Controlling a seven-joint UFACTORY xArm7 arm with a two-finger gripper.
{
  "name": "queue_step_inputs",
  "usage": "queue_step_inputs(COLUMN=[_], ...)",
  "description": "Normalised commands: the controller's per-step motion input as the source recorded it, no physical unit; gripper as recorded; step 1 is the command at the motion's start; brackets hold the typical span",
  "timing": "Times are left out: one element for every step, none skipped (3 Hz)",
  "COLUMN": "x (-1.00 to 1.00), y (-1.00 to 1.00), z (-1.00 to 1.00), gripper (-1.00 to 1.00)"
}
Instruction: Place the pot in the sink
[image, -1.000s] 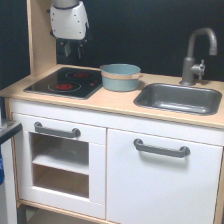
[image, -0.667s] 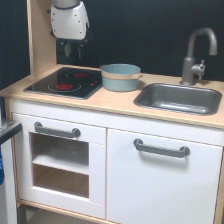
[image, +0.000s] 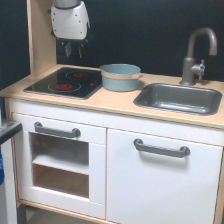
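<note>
Nothing is changing since a second ago: the pincer is still hovering upper left, apparently parted and empty, while the shallow blue-grey pot is sitting on the wooden counter, beside the dark metal sink.

- Pot upright on wooden countertop, its base just right of black hob.
- Sink to exterior view's right of pot, apart from it; faucet behind.
- Gripper hangs above hob's rear, fingers pointing down, clear of pot; finger spacing unclear.
- 2 grey handles on white cabinet fronts.
</note>
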Motion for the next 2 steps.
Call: queue_step_inputs(x=[0.03, 0.01], y=[-0.01, -0.02], z=[0.00, 0.00], gripper=[1.00, 1.00])
